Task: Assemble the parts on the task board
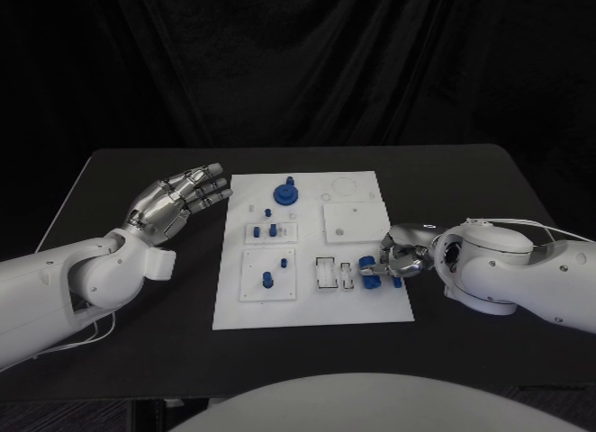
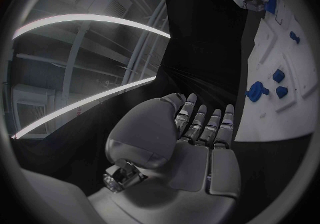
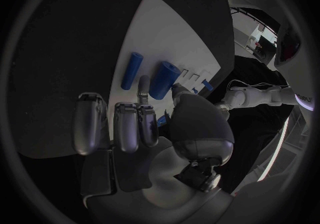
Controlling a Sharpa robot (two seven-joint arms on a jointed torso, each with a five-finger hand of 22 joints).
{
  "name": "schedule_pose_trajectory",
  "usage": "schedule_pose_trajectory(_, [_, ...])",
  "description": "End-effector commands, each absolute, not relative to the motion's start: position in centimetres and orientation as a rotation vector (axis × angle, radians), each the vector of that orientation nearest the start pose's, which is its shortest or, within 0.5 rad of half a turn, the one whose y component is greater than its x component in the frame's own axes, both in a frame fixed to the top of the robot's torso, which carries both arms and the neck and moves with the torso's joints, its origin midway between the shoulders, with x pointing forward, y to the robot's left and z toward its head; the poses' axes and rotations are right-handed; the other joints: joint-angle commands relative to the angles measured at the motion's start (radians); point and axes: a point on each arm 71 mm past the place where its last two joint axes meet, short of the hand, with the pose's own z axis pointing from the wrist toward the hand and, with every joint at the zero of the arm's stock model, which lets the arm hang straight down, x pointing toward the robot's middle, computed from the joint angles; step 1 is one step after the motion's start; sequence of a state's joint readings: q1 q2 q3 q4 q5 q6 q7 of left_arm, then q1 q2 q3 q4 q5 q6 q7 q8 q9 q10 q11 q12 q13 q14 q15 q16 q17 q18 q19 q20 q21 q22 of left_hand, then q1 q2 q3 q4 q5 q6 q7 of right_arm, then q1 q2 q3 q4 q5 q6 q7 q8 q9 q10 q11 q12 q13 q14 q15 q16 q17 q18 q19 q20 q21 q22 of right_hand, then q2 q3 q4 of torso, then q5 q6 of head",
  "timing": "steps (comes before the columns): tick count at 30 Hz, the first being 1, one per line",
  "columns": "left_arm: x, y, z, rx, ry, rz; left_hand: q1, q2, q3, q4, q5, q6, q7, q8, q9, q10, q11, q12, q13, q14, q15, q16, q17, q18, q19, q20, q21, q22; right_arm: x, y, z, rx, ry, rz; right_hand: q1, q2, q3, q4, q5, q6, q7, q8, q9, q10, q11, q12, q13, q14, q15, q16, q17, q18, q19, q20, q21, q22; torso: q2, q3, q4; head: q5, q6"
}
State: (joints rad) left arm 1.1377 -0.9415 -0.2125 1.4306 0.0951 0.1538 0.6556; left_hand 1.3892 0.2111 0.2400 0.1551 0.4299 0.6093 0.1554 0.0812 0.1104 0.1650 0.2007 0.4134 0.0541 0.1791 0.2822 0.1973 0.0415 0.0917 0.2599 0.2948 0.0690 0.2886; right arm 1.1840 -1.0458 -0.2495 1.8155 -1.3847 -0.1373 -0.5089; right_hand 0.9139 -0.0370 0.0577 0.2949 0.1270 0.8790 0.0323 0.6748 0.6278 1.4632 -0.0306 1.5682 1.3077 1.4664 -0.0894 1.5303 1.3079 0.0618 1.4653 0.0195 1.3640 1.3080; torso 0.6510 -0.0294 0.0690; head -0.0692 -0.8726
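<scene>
- Landmark: the task board (image 1: 376, 310), a white plate at the middle of the black table (image 1: 480, 180). All positions below are given relative to it.
- Right hand (image 1: 400, 259): sits over the board's near right corner, fingers curled down onto a thick blue cylinder (image 3: 162, 79). The right wrist view shows fingertip and thumb at that part's near end; contact looks like a pinch, but whether the grip is complete cannot be told for certain.
- A second, thinner blue cylinder (image 3: 131, 70) lies flat on the board just beside the first, toward the board's right edge and not touched.
- Empty rectangular slots (image 1: 324, 273) lie on the board just left of the right hand, between it and the near left panel with blue pegs (image 1: 270, 274) standing in it.
- Left hand (image 1: 181, 200): off the board's left edge, level with its far half, fingers extended and apart, holding nothing, raised clear of the table.
- A larger blue part (image 1: 285, 193) stands on the board beyond its far left panel, well apart from both hands.
- Judgement on step in hand: securing the thick cylinder for seating in a board recess.
- Recommended practice: close on the part's middle rather than its end so it does not pivot; lift straight before moving so the neighbouring cylinder is not rolled; check axis alignment before pressing down.
- Risk: a round part pinched at one end may slip or roll.
</scene>
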Motion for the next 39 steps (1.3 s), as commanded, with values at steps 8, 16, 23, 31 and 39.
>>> schedule_pose_trajectory(8, [45.3,27.3,-25.1,-1.177,1.391,-1.892,-0.010,0.000,0.009,0.000,0.003,0.003,0.001,0.006,0.001,0.003,0.002,0.005,0.001,0.007,0.002,0.004,0.001,-0.017,0.006,-0.002,0.003,-0.001,38.8,-23.0,-27.1,-0.063,2.207,0.262,-0.046,0.009,-0.016,-0.005,0.004,0.022,-0.010,0.017,0.025,0.108,-0.014,0.003,0.263,0.085,-0.013,-0.007,0.179,-0.014,0.042,-0.011,0.003,0.200,0.000,0.0005,-0.0003,0.003,0.000])
schedule_pose_trajectory(16, [45.2,27.4,-25.2,-1.180,1.393,-1.891,-0.010,0.000,0.009,0.000,0.003,0.003,0.001,0.006,0.001,0.003,0.002,0.005,0.001,0.007,0.002,0.004,0.001,-0.017,0.006,-0.002,0.003,-0.001,38.9,-22.8,-27.5,-0.053,2.224,0.282,0.103,0.008,0.031,-0.042,0.291,0.018,-0.019,0.009,0.063,0.108,-0.023,0.003,0.263,0.082,-0.022,-0.020,0.160,-0.013,0.040,-0.021,0.000,0.199,0.001,0.0009,-0.0022,0.007,0.000])
schedule_pose_trajectory(23, [45.1,27.4,-25.3,-1.181,1.392,-1.893,-0.010,0.000,0.009,0.000,0.003,0.003,0.001,0.006,0.001,0.003,0.002,0.005,0.001,0.007,0.002,0.004,0.001,-0.017,0.006,-0.002,0.003,-0.001,38.7,-22.3,-27.2,-0.004,2.190,0.390,0.198,-0.018,0.152,-0.084,0.727,0.014,-0.032,0.015,0.103,0.108,-0.035,0.003,0.263,0.081,-0.033,-0.026,0.152,-0.017,0.047,-0.031,0.021,0.205,0.001,0.0006,-0.0002,0.011,0.000])
schedule_pose_trajectory(31, [45.1,27.4,-25.4,-1.183,1.392,-1.893,-0.010,0.000,0.012,0.000,0.004,0.002,0.002,0.006,0.001,0.003,0.002,0.005,0.001,0.006,0.002,0.003,0.001,-0.018,0.006,-0.002,0.003,-0.002,37.9,-21.5,-26.4,0.150,2.171,0.571,0.184,-0.055,0.252,-0.098,0.888,0.006,-0.038,0.048,0.169,0.108,-0.042,0.003,0.263,0.082,-0.040,-0.030,0.143,-0.020,0.051,-0.037,0.035,0.208,0.000,-0.0003,-0.0011,0.021,0.000])
schedule_pose_trajectory(39, [45.1,27.3,-25.4,-1.185,1.395,-1.893,-0.011,0.000,0.013,0.000,0.004,0.002,0.002,0.006,0.001,0.003,0.003,0.004,0.001,0.006,0.002,0.004,0.001,-0.018,0.006,-0.002,0.003,-0.002,37.7,-20.4,-26.4,0.252,2.219,0.668,0.095,-0.039,0.238,-0.047,0.636,-0.007,-0.036,0.052,0.209,0.108,-0.040,0.003,0.263,0.081,-0.037,-0.032,0.138,-0.019,0.050,-0.036,0.035,0.206,0.001,0.0013,0.0010,0.019,0.000])
